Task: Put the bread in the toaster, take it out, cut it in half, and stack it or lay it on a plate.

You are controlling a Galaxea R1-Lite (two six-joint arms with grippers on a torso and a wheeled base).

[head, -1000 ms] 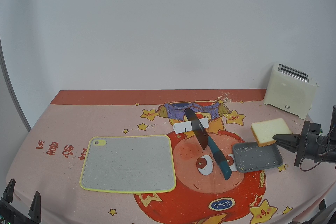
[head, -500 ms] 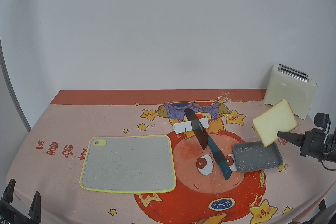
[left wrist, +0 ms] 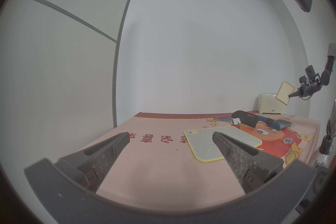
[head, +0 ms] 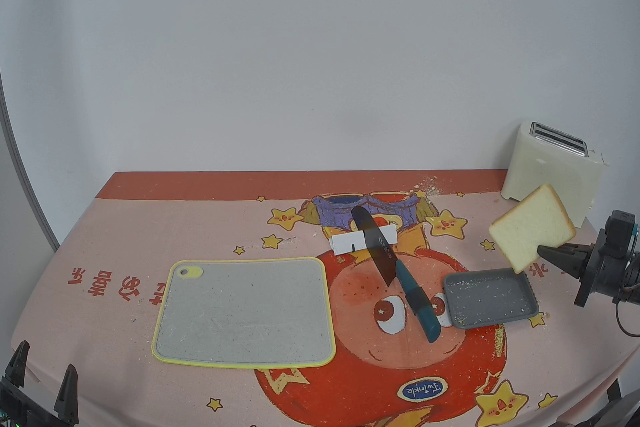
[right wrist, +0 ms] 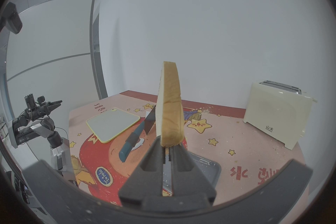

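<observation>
One slice of bread is hanging tilted in the air, the right gripper pinching its lower edge tight, between the grey plate and the toaster. The left gripper is hovering wide open and empty over the near left corner of the tablecloth.

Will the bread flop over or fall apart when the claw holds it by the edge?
Likely stiff: pinched at one edge by the right claw, the bread stands straight. Likely light, as that small pinch carries it. Maybe crumbly: crumbs dot the grey plate.
</observation>
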